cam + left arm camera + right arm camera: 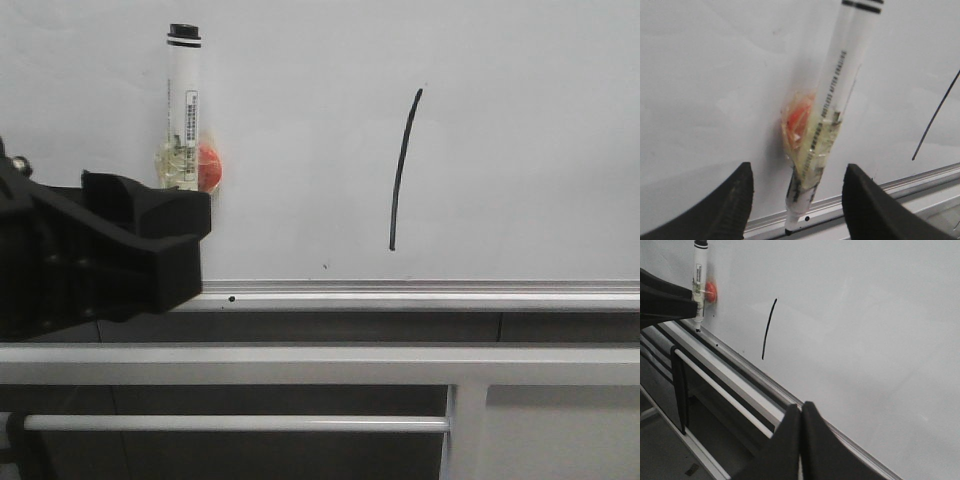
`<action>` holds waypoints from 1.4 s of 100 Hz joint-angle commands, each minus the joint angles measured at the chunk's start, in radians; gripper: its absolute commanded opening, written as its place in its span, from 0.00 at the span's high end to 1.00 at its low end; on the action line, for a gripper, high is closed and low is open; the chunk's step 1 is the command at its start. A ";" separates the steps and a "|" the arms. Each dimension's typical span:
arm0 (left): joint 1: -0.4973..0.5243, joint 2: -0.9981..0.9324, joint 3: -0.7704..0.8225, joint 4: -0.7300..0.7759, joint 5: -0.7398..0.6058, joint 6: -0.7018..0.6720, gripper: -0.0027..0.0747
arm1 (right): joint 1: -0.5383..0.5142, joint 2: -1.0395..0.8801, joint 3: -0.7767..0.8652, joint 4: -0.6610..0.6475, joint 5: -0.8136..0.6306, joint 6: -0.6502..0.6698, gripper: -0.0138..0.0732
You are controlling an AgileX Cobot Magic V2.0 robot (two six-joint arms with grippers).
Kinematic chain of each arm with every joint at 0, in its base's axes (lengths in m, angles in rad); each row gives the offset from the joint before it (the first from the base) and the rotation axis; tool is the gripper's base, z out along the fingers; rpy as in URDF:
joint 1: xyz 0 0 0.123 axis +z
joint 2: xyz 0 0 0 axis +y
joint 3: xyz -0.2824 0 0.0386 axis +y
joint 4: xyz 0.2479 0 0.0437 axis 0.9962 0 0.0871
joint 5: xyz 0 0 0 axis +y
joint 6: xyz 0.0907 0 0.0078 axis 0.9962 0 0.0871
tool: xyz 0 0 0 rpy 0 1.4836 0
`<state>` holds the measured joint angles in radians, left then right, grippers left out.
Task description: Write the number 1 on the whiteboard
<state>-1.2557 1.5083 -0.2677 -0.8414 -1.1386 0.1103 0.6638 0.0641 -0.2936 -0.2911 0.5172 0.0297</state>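
Front view: the number 1 (404, 170) stands drawn mid-whiteboard (520, 140). Left gripper (796, 200) gapes wide just before a marker (184, 110) stuck to the board; right gripper (801, 415) is pressed closed, holding nothing.

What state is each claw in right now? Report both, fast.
Left claw: open, fingers either side of the marker, not gripping it.
Right claw: closed, holding nothing.
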 commanded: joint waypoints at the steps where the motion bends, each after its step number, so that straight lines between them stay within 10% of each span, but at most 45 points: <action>1: -0.007 -0.057 0.011 0.016 -0.245 0.000 0.49 | 0.002 0.011 -0.025 -0.020 -0.064 0.001 0.91; 16: -0.007 -0.128 0.052 0.021 -0.245 0.000 0.52 | 0.002 0.011 -0.025 -0.012 -0.064 0.001 0.91; 34: -0.007 -0.209 0.121 0.062 -0.245 0.000 0.99 | 0.002 0.011 -0.022 0.151 -0.064 0.001 0.91; 89: -0.007 -0.347 0.239 0.137 -0.245 0.102 0.99 | 0.002 0.011 0.337 0.136 -0.612 0.001 0.91; 140: -0.005 -0.401 0.239 0.320 -0.245 0.189 0.99 | 0.002 0.011 0.331 0.137 -0.550 0.001 0.91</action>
<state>-1.2557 1.1194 -0.0134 -0.6133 -1.1386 0.2663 0.6638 0.0641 0.0166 -0.1430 0.0477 0.0304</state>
